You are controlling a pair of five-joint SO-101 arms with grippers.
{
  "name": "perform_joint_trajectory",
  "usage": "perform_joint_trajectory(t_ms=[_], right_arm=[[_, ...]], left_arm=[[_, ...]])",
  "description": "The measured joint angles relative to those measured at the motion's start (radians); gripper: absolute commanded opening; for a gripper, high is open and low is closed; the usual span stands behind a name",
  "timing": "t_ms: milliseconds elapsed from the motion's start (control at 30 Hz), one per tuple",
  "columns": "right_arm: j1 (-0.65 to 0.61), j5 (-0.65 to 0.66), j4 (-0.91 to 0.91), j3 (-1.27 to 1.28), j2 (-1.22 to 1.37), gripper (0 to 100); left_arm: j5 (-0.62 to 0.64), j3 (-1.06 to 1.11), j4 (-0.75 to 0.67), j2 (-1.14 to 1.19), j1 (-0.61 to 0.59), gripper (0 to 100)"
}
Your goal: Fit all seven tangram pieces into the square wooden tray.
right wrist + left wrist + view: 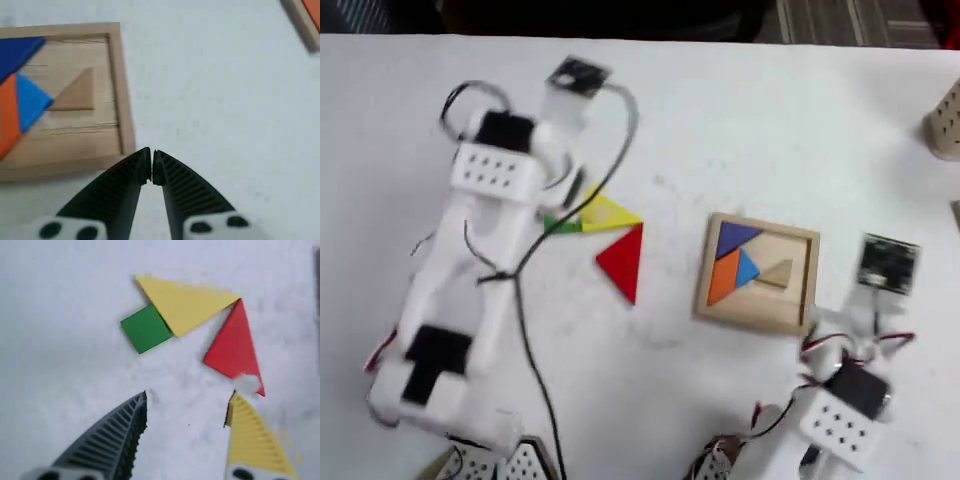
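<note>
Tangram task, partly done. The square wooden tray (752,315) lay on the white table (740,120), right of centre. It held four pieces packed toward its left side: a dark blue piece (735,238), an orange piece (723,278), a light blue triangle (748,268) and a wood-coloured triangle (778,272). The right part of the tray floor was bare, presumably left free for the rest.

Three pieces lay loose on the table to the left of the tray, grouped close together: a yellow triangle (608,213), a red triangle (623,260) and a green square (560,225). In the left wrist view the green square (146,328) sat against one edge of the yellow triangle (185,305). The tip of the red triangle (232,347) met the yellow triangle's corner.

The left arm (470,260) stretched from the near edge toward this group. The left hand (188,397) pointed down at the table with its jaws spread wide and nothing between them. One finger was dark (115,440), the other yellow (255,440), and the yellow one's tip was just beside the red triangle. That pose suited a pick from the loose group.

The right arm (840,420) sat folded near the tray's near right corner. The right hand (151,155) had its jaws pressed together and empty, just beside the tray rim (122,90). It was probably parked clear of the left arm's work.
</note>
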Motion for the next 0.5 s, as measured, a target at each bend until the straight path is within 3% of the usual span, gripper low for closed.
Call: perform_joint_trajectory(t_ms=[133,267,367,500], right_arm=[[-0.184,-0.037,0.040,0.000,-0.008,1.7],[-0.304,-0.044,0.040,-0.025,0.147,1.7],[-0.368,-0.071,0.040,-0.101,0.321,1.7],[-0.419,-0.086,0.038,-0.230,0.552,1.7]], left_arm=[[0.000,0.402,-0.270,-0.175,-0.035,27],[0.003,0.740,-0.502,-0.301,-0.035,27],[0.006,0.881,-0.597,-0.353,-0.066,27],[0.011,0.907,-0.624,-0.374,-0.166,27]])
